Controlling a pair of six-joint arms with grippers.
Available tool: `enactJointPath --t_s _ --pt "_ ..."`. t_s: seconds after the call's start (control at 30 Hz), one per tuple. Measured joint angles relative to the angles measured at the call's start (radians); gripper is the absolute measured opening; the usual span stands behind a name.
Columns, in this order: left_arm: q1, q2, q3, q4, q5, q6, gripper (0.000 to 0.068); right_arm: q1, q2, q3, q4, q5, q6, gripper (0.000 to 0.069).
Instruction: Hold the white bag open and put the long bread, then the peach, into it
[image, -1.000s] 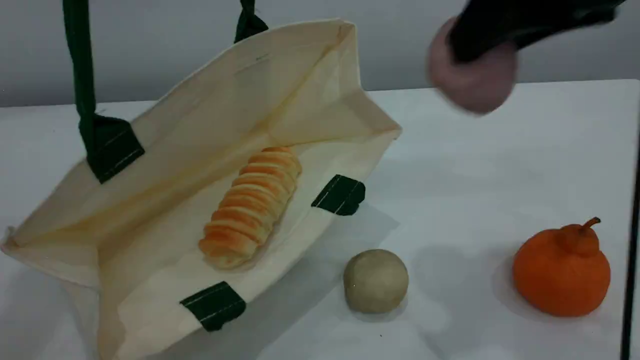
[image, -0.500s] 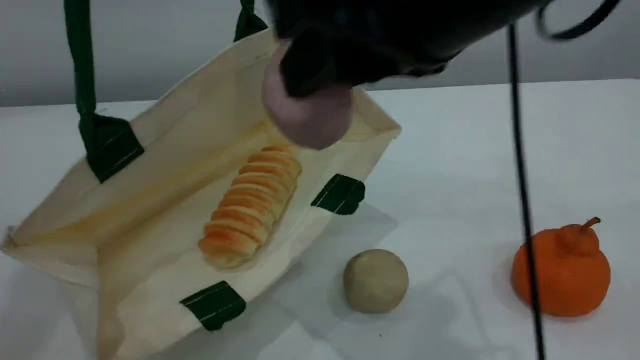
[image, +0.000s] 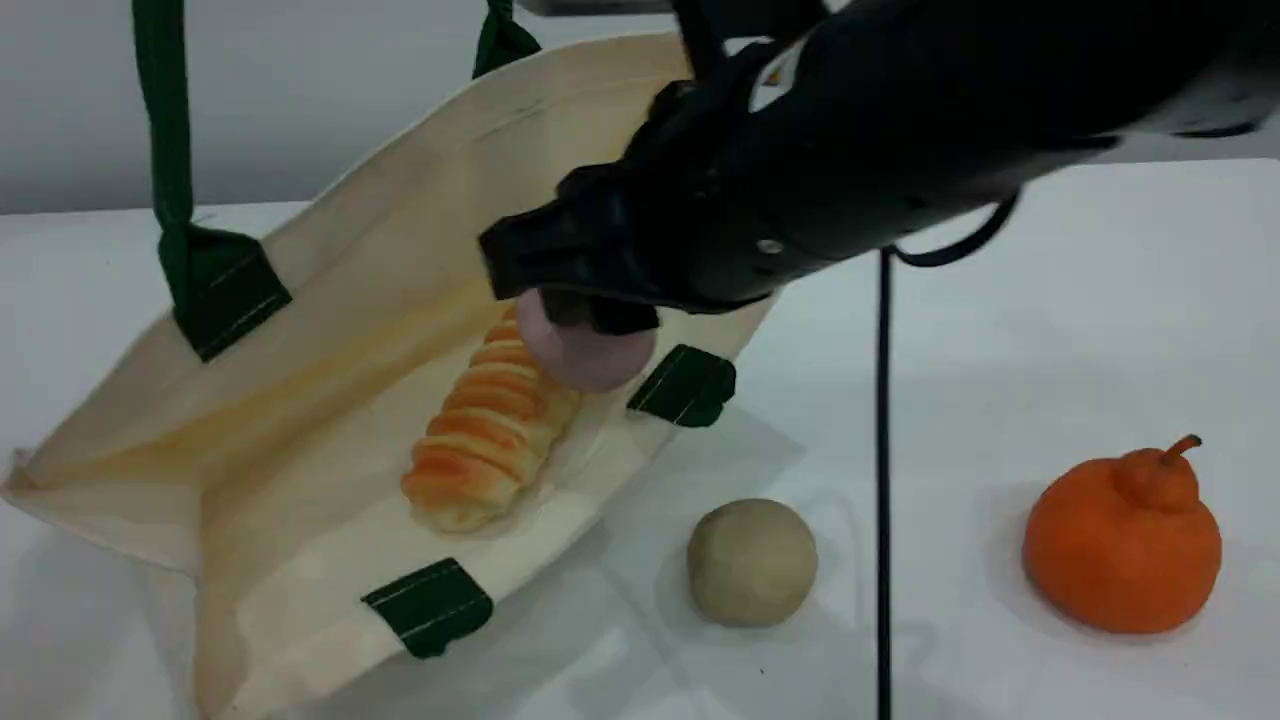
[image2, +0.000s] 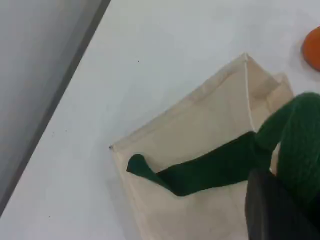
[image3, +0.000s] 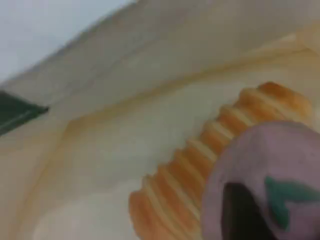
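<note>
Peach (image: 583, 352) sits clamped in right gripper (image: 590, 325), above long bread (image: 490, 425).

In your scene view, the black right arm (image: 850, 150) covers the far corner of the cream-white canvas tote bag (image: 330, 300) and the top half of the dusty pink round peach (image: 585, 350), so you cannot see the fingertips gripping it. The peach hides the far end of the ridged golden-orange long bread (image: 490, 430). The dark green strap handle (image: 160, 130) runs off the top edge; whatever lifts it is out of frame. Your right wrist view is blurred, with the peach cut off at the bottom-right corner.
</note>
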Motion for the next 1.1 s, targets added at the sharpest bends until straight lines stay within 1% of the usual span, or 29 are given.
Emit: enactJointPath --t_s 0.1,0.33,0.53,0.57,0.6,0.63,0.8,0.87,0.9,0.97,1.1 --pt "0.000 0.000 0.000 0.000 0.000 0.000 0.0078 0.000 0.042 -0.061 -0.002 0.030 -0.004 0.0239" --pt "0.000 0.000 0.000 0.000 0.000 0.000 0.0078 0.000 0.139 -0.196 -0.004 0.036 -0.006 0.0239" --pt "0.000 0.000 0.000 0.001 0.000 0.001 0.0078 0.000 0.195 -0.273 -0.005 0.125 -0.007 0.0239" --pt "0.000 0.000 0.000 0.001 0.000 0.001 0.0078 0.000 0.196 -0.283 -0.005 0.140 -0.007 0.0251" --pt "0.000 0.000 0.000 0.001 0.000 0.001 0.0078 0.000 0.196 -0.292 -0.005 0.161 -0.007 0.0270" --pt "0.000 0.000 0.000 0.001 0.000 0.001 0.0078 0.000 0.196 -0.304 -0.003 0.178 -0.007 0.0307" --pt "0.000 0.000 0.000 0.001 0.000 0.001 0.0078 0.000 0.196 -0.336 0.005 0.229 -0.007 0.0563" --pt "0.000 0.000 0.000 0.001 0.000 0.001 0.0078 -0.002 0.196 -0.337 0.005 0.244 -0.007 0.0634" --pt "0.000 0.000 0.000 0.001 0.000 0.001 0.0078 -0.002 0.196 -0.337 0.005 0.251 -0.007 0.0657" --pt "0.000 0.000 0.000 0.001 0.000 0.001 0.0078 -0.002 0.196 -0.337 0.005 0.251 -0.007 0.0672" --pt "0.000 0.000 0.000 0.001 0.000 0.001 0.0078 -0.002 0.196 -0.337 -0.006 0.261 -0.007 0.0656"
